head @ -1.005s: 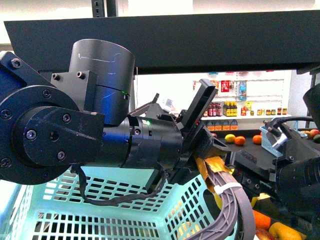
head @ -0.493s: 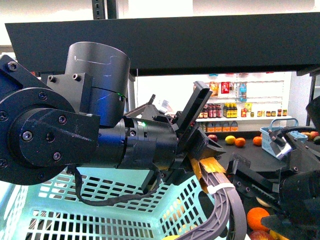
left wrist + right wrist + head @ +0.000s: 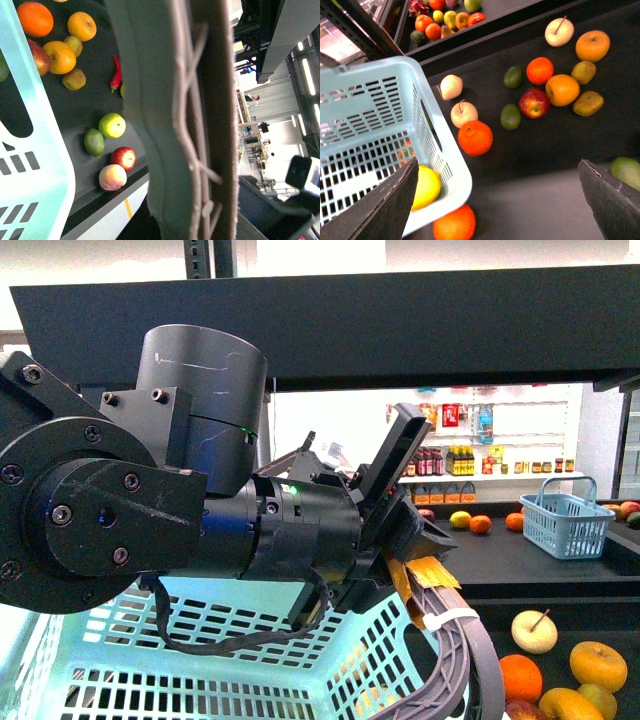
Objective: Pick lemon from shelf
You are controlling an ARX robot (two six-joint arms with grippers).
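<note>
Though the slats cut it off, the lemon (image 3: 426,186) lies inside the basket (image 3: 370,125), near its corner, and my right gripper (image 3: 497,172) hangs over the shelf (image 3: 540,160) beside it, jaws wide apart and empty. My left gripper (image 3: 422,543) is closed on the grey handle (image 3: 470,660), which blurs across the left wrist view. Since half a second ago my right arm has left the front view, uncovering fruit (image 3: 534,632); bare shelf lies beside the basket's rim.
</note>
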